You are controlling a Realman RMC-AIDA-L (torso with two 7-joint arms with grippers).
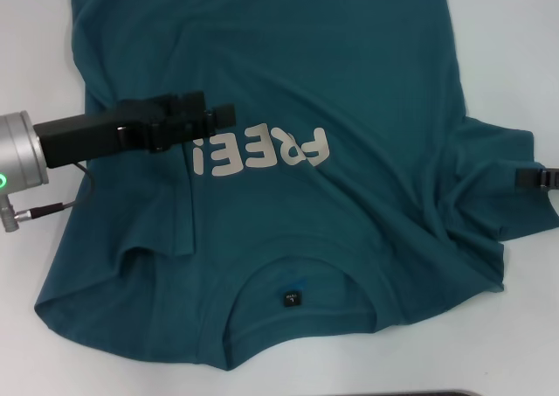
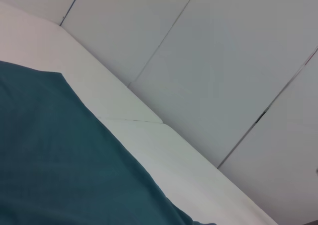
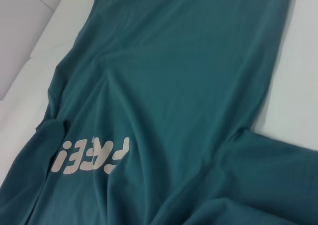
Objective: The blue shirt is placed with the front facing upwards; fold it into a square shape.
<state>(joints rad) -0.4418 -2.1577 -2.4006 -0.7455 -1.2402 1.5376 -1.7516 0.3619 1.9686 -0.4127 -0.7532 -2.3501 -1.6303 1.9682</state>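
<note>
On the white table [image 1: 511, 29], blue shirt [image 1: 349, 72] lies front up, collar [image 1: 301, 304] nearest the robot, "FREE!" lettering [image 1: 262, 151] visible. Left sleeve folded inward over the chest. Left gripper [image 1: 229, 114] above shirt beside the lettering; it is open and empty. Right gripper [image 1: 533, 177] at right sleeve edge, mostly out of view.

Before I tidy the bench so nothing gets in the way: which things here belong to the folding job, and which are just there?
Part of the job:
- blue shirt, front up
- left claw, over the shirt's chest
- right claw, at its sleeve

Just there:
- white table
- wall panels behind
</note>
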